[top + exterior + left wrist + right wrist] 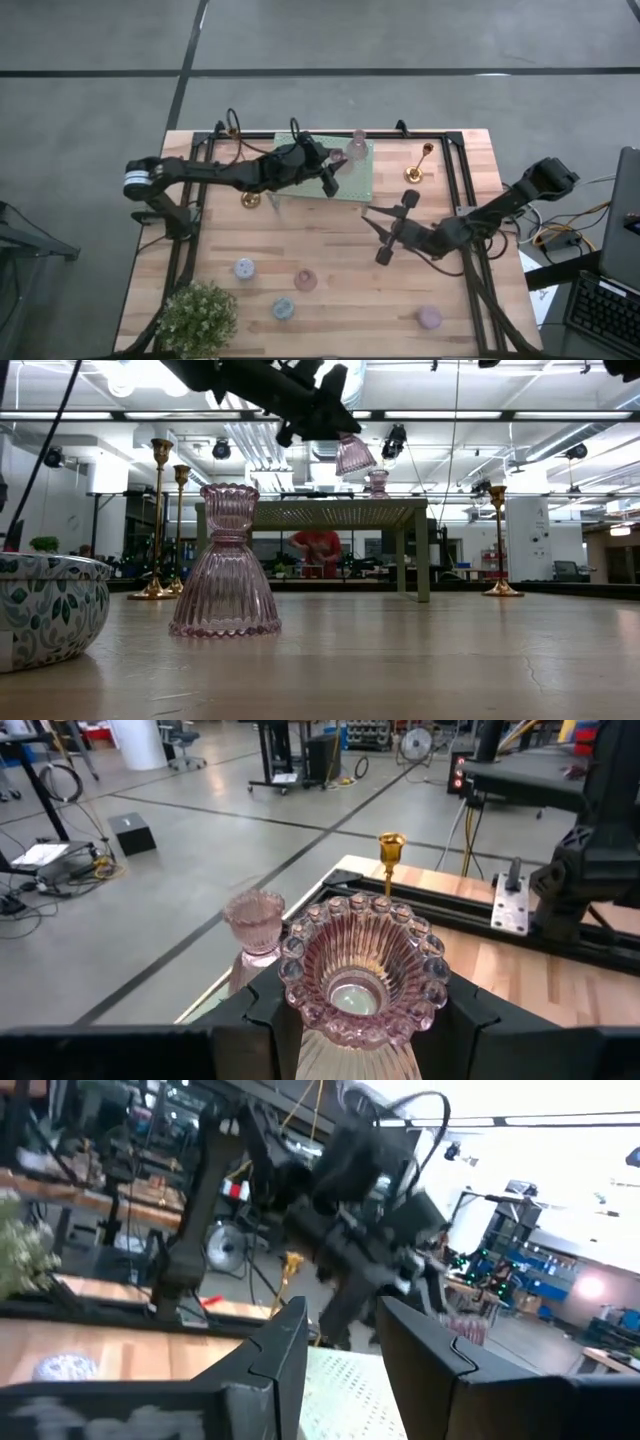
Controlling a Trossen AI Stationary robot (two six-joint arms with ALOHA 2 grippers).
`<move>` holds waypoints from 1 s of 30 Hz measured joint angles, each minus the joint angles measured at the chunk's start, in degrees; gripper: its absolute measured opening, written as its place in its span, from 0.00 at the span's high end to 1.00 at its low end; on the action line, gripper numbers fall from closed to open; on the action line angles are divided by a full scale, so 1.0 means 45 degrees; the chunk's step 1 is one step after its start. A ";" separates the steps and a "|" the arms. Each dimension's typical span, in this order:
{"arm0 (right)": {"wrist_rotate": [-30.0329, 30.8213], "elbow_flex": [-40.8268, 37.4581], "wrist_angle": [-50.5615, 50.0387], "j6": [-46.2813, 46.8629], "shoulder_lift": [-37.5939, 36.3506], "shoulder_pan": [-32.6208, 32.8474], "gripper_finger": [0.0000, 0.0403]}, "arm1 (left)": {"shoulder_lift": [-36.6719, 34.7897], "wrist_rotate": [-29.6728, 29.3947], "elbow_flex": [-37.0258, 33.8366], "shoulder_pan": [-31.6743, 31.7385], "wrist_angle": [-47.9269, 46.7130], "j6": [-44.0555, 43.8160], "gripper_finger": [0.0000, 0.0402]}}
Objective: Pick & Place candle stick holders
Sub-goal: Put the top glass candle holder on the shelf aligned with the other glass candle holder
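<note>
Here, seen from above, the wooden desk (pixel 330 260) carries every item. Clock directions refer to the high view, with twelve o'clock at the far edge.

The left arm reaches from nine o'clock toward twelve, over the mint-green perforated rack (pixel 355 178) at the far centre. The left gripper (pixel 332 172) has its jaws clenched on a ribbed pink glass holder (pixel 362 970), held clear of the rack; in the low view this held piece (pixel 354 453) hangs in the air.

The right arm enters from three o'clock. The right gripper (pixel 388 228) hovers just past desk centre, its jaws parted and grasping nothing.

A bushy potted plant (pixel 198 318) stands at seven o'clock.

Three gold candlesticks stand along the far side: one (pixel 232 128) at eleven o'clock, one (pixel 250 199) just beside the rack's near-left corner, and one (pixel 414 168) at one o'clock.

A second pink holder (pixel 359 143) stands on the rack at its far edge.

Three small round cups and a third pink holder stand well apart across the near half: a blue cup (pixel 244 268), a teal cup (pixel 283 309), and a lilac cup (pixel 430 317) at five o'clock.
</note>
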 joint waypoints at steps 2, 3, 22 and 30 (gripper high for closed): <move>0.0003 -0.0021 0.0012 0.0000 -0.0240 0.0108 0.73 | 0.0284 0.0124 0.0218 0.0106 -0.0065 -0.0001 0.64; 0.0000 -0.0029 -0.0010 0.0000 -0.0336 0.0170 0.73 | 0.0407 0.0182 0.0332 0.0166 -0.0069 0.0000 0.64; 0.0000 -0.0191 -0.0682 0.0248 -0.0526 0.0237 0.79 | 0.2264 0.1545 0.1764 0.0471 -0.0538 -0.0243 0.64; -0.0010 -0.0191 -0.0656 0.0237 -0.0636 0.0232 0.78 | 0.2785 0.1525 0.1825 0.0604 -0.0532 -0.0282 0.64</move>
